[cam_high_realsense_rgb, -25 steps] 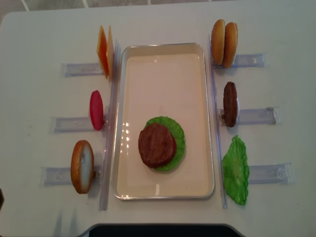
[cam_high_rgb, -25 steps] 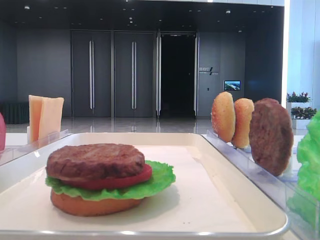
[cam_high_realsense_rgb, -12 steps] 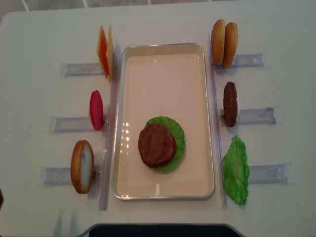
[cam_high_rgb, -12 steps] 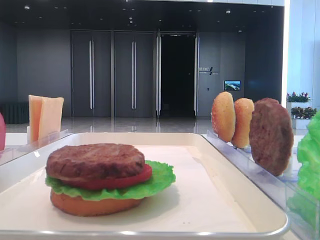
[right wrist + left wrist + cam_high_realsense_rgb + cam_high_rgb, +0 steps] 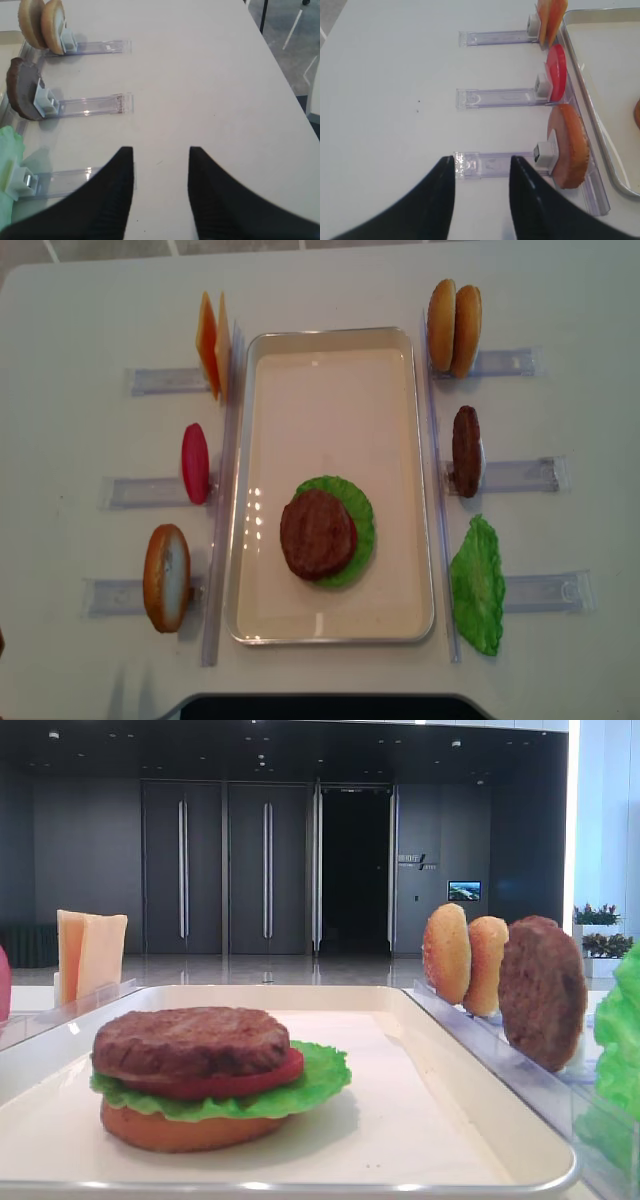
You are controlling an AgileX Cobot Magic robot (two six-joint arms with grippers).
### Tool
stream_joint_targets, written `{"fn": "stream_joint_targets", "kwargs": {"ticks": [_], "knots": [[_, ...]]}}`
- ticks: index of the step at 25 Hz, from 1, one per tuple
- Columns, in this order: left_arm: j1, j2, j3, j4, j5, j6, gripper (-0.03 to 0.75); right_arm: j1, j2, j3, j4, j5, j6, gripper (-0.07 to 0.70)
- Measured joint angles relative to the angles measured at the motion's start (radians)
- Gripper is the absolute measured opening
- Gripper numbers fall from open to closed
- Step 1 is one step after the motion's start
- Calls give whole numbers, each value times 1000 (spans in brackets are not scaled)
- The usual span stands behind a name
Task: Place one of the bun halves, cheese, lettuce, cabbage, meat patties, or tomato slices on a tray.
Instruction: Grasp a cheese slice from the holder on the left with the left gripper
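On the cream tray (image 5: 330, 338) lies a stack: a meat patty (image 5: 317, 533) on a tomato slice (image 5: 262, 1080), lettuce (image 5: 362, 520) and a bun half (image 5: 180, 1130). Left of the tray, cheese (image 5: 212, 358), a tomato slice (image 5: 195, 462) and a bun half (image 5: 166, 577) stand on edge. To the right stand two bun halves (image 5: 454, 328), a patty (image 5: 466, 450) and lettuce (image 5: 478, 585). My left gripper (image 5: 482, 160) is open and empty well above the table, out to the left of the bun half's (image 5: 570, 150) rail. My right gripper (image 5: 161, 150) is open and empty over bare table. No cabbage shows.
Clear plastic rails (image 5: 520, 475) jut outward from each standing item, and long clear strips (image 5: 222, 490) run along both tray sides. The white table's right edge (image 5: 280, 75) drops to the floor. A dark panel (image 5: 320, 707) sits at the near edge.
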Motion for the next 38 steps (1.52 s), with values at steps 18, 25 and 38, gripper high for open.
{"fn": "stream_joint_targets", "kwargs": {"ticks": [18,25,38], "knots": [[0,194,-87,15,-9,-62,384,0,0,0,0,0,0,286],[0,555,-219,24,-44,-109,385,0,0,0,0,0,0,286],[0,1203,-628,3,-61,-112,400,0,0,0,0,0,0,286]]}}
